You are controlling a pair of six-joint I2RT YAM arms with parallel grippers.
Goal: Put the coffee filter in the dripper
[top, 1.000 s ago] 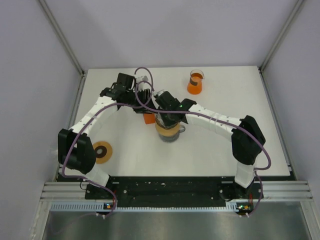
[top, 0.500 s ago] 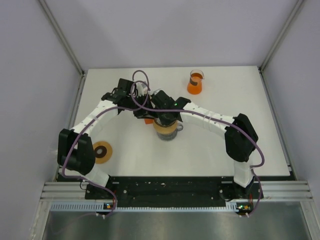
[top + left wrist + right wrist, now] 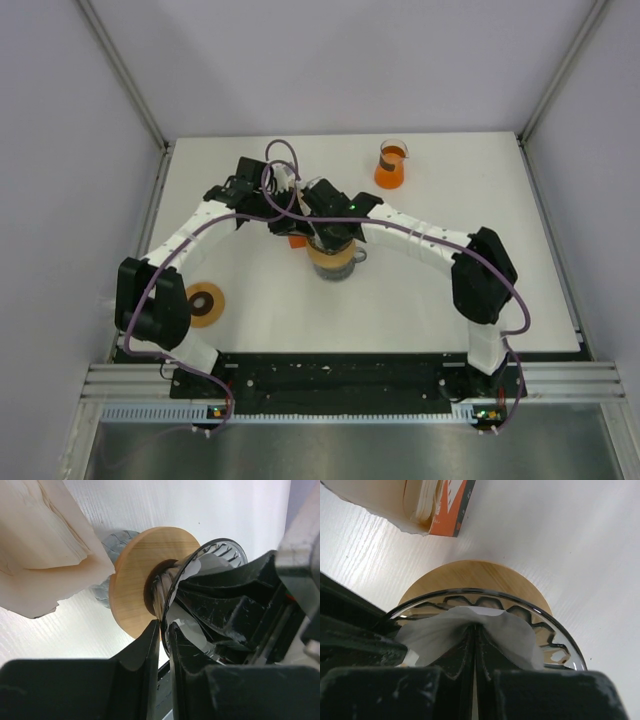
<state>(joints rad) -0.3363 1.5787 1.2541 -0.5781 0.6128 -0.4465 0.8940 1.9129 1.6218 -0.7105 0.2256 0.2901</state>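
The dripper [image 3: 336,257] is a clear ribbed glass cone with a wooden ring collar [image 3: 470,575], standing mid-table on a glass vessel. The coffee filter [image 3: 432,630] is a white paper cone, crumpled, lying inside the glass cone. My right gripper [image 3: 474,628] is shut on the filter's middle and reaches down into the cone [image 3: 326,235]. My left gripper [image 3: 164,626] is shut on the dripper's glass rim [image 3: 220,547] from the left side [image 3: 303,220]. White paper of the filter [image 3: 189,632] shows through the glass in the left wrist view.
An orange carton [image 3: 454,505] with a stack of cream filter papers [image 3: 40,540] stands just left of the dripper [image 3: 296,241]. An orange-filled beaker [image 3: 392,165] is at the back right. A tan ring with a dark centre [image 3: 205,300] lies near the left arm's base.
Over the last second both wrists have stayed over the dripper, the left gripper closing on its rim. The last half second shows almost no motion.
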